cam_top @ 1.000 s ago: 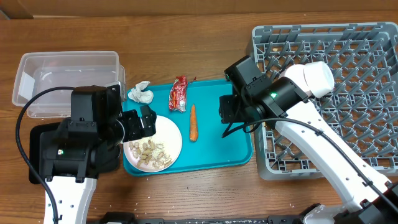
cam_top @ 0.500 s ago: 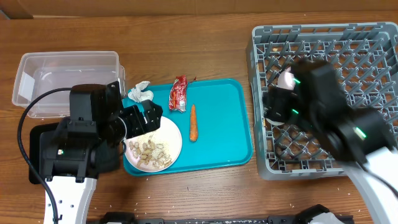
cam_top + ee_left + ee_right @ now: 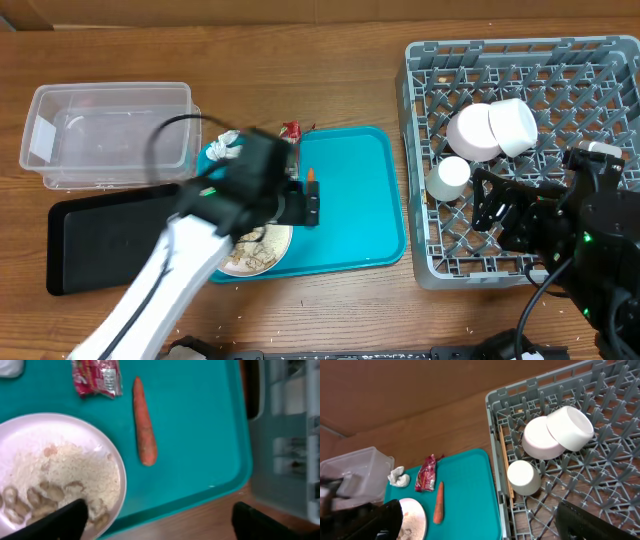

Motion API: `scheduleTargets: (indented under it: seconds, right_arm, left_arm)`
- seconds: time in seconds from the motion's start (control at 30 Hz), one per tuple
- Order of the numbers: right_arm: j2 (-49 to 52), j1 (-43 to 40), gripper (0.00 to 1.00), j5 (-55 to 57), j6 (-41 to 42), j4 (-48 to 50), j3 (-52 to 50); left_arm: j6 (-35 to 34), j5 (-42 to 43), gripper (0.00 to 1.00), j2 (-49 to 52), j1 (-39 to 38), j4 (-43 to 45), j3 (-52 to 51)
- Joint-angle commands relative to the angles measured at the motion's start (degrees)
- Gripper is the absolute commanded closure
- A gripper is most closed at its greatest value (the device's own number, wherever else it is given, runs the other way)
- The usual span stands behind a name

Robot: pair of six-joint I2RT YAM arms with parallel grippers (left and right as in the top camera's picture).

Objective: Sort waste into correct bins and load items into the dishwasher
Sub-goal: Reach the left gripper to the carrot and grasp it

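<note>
A large square grey plastic dish rack [image 3: 600, 60] stands at the right edge of the wooden surface [image 3: 300, 60]. Inside it, two white round bowls [image 3: 542, 437] lie tipped and touching each other. A small white cup [image 3: 523, 477] sits just beside them, toward the near edge. Thin wooden chopsticks [image 3: 506, 467] lie along the rack's left wall.

A teal rectangular serving tray [image 3: 360, 210] lies at the middle of the surface, just beside the rack. On it rest a thin orange carrot stick [image 3: 144, 425] and a red crinkled snack wrapper [image 3: 97, 377], near each other but apart. A crumpled white napkin [image 3: 222, 148] sits at the tray's far-left corner. A flat white round plate [image 3: 30, 440] occupies the tray's near-left corner and carries beige food scraps [image 3: 50, 485].

A clear plastic rectangular tub [image 3: 105, 130] stands at the far-left corner of the surface. A shallow black rectangular tray [image 3: 100, 245] lies just beside it, toward the near edge.

The left end effector [image 3: 160, 507] hangs over the teal tray between the plate and the carrot stick. Its fingers are spread wide and grip nothing. The right end effector [image 3: 480, 506] is above the near part of the rack, likewise spread wide and carrying nothing.
</note>
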Motion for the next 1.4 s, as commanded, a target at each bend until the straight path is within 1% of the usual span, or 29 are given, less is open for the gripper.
scheduleTargets:
  seconds: [0.0, 0.03, 0.1, 0.2, 0.37, 0.5, 0.57, 0.6, 0.63, 0.67, 0.77, 0.83, 0.97, 1.03, 1.07, 1.1, 1.17, 1.27, 1.37]
  right_arm:
    - [0.3, -0.2, 0.0, 1.0, 0.1, -0.2, -0.2]
    - [0.3, -0.2, 0.0, 1.0, 0.1, -0.3, -0.2]
    - [0.3, -0.2, 0.0, 1.0, 0.1, -0.3, -0.2]
    - [0.3, -0.2, 0.0, 1.0, 0.1, -0.3, -0.2]
    - [0.3, -0.2, 0.0, 1.0, 0.1, -0.3, -0.2]
    - [0.3, -0.2, 0.0, 1.0, 0.1, -0.3, -0.2]
    - [0.3, -0.2, 0.0, 1.0, 0.1, -0.3, -0.2]
    - [0.3, -0.2, 0.0, 1.0, 0.1, -0.3, -0.2]
    - [0.3, -0.2, 0.0, 1.0, 0.1, -0.3, -0.2]
    - [0.3, -0.2, 0.0, 1.0, 0.1, -0.3, -0.2]
    - [0.3, -0.2, 0.0, 1.0, 0.1, -0.3, -0.2]
    - [0.3, -0.2, 0.0, 1.0, 0.1, -0.3, -0.2]
    - [0.3, -0.2, 0.0, 1.0, 0.1, -0.3, -0.2]
    - [0.3, -0.2, 0.0, 1.0, 0.1, -0.3, -0.2]
    - [0.3, -0.2, 0.0, 1.0, 0.1, -0.3, -0.2]
    - [0.3, -0.2, 0.0, 1.0, 0.1, -0.3, -0.2]
    - [0.3, -0.2, 0.0, 1.0, 0.1, -0.3, -0.2]
    - [0.3, -0.2, 0.0, 1.0, 0.1, -0.3, -0.2]
    - [0.3, -0.2, 0.0, 1.0, 0.1, -0.3, -0.2]
  left_arm:
    - [0.7, -7.1, 0.17, 7.4, -3.8, 3.1, 0.8]
    - [0.7, -7.2, 0.24, 9.5, -4.3, 4.4, 0.9]
    - [-0.4, -7.7, 0.29, 13.7, -4.9, 6.7, 0.9]
    - [-3.0, -7.8, 0.28, 18.6, -4.9, 10.0, 0.9]
    - [-4.6, -8.0, 0.37, 25.5, -4.9, 14.8, 0.9]
    - [-5.3, -8.1, 0.47, 29.7, -4.9, 14.3, 0.8]
    - [-5.3, -8.6, 0.5, 31.3, -4.9, 13.6, 0.9]
    - [-5.3, -8.7, 0.53, 31.7, -4.8, 13.3, 0.9]
    - [-5.3, -8.7, 0.59, 31.9, -4.8, 13.2, 0.9]
    - [-5.3, -8.7, 0.63, 31.9, -4.8, 13.2, 0.9]
    - [-5.3, -8.7, 0.65, 31.3, -4.8, 12.6, 2.2]
    - [-5.3, -8.7, 0.69, 30.6, -4.8, 10.9, 4.6]
    - [-5.3, -8.7, 0.79, 28.4, -4.4, 6.7, 11.3]
    - [-5.2, -8.7, 0.87, 27.3, -3.8, 4.5, 14.6]
    - [-5.2, -8.7, 0.88, 26.9, -3.3, 3.5, 16.1]
    - [-5.2, -8.8, 0.87, 26.4, -2.8, 2.4, 17.5]
    - [-5.0, -10.0, 0.78, 25.2, -1.4, -0.2, 20.4]
    - [-5.0, -13.5, 0.71, 23.7, 2.1, -3.5, 23.8]
    - [-5.0, -17.1, 0.66, 22.6, 8.1, -5.6, 26.6]
